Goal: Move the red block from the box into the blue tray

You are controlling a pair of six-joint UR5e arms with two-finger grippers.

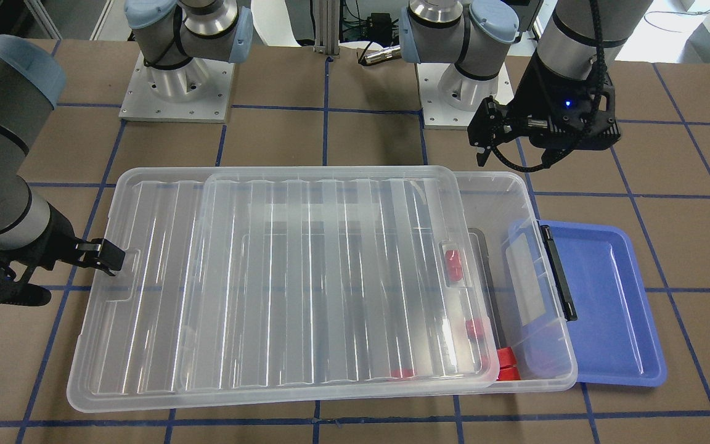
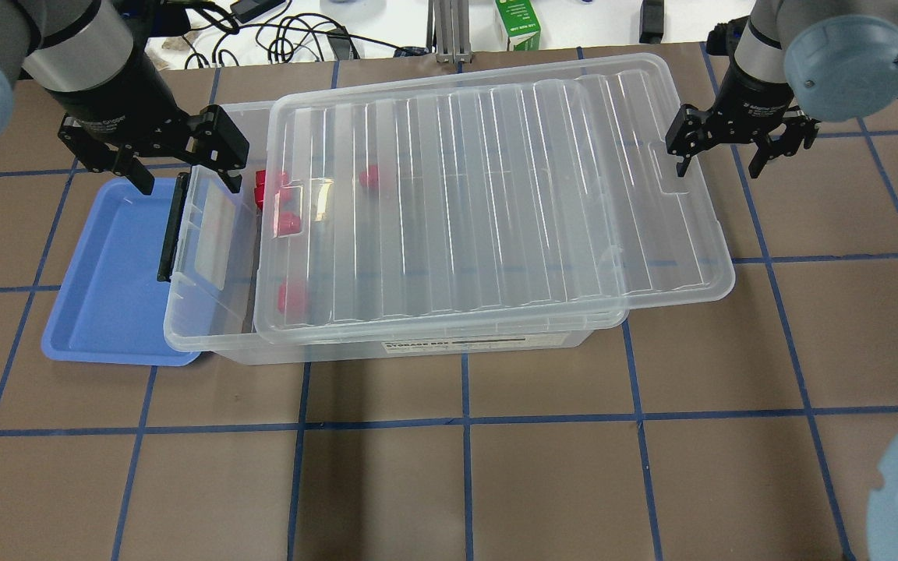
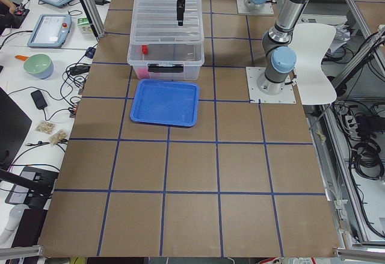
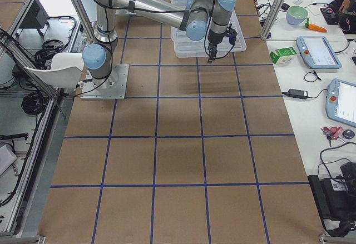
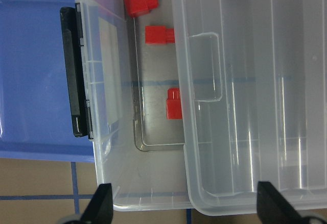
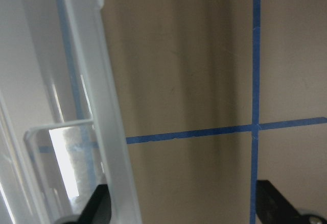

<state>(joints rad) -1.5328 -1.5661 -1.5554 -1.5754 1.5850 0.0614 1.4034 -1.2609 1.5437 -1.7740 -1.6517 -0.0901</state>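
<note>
The clear box [image 2: 207, 327] lies across the table. Its ribbed lid [image 2: 496, 195] is slid toward my right, so the box's left end is uncovered. Several red blocks [image 2: 289, 224] lie in that end; the left wrist view shows four in the open [image 5: 172, 103]. The blue tray [image 2: 106, 296] lies beside the box's latch bar [image 2: 172, 226] and holds nothing. My left gripper [image 2: 176, 167] is open and empty above the box's uncovered end, fingertips [image 5: 102, 203] apart. My right gripper [image 2: 722, 160] is open and empty at the lid's right edge [image 6: 110, 147].
The arm bases [image 1: 176, 80] stand behind the box. A green carton [image 2: 517, 23] and cables lie past the table's far edge. Blue tape lines [image 2: 464, 421] grid the brown table. The side table holds tablets and a bowl [image 3: 37, 65].
</note>
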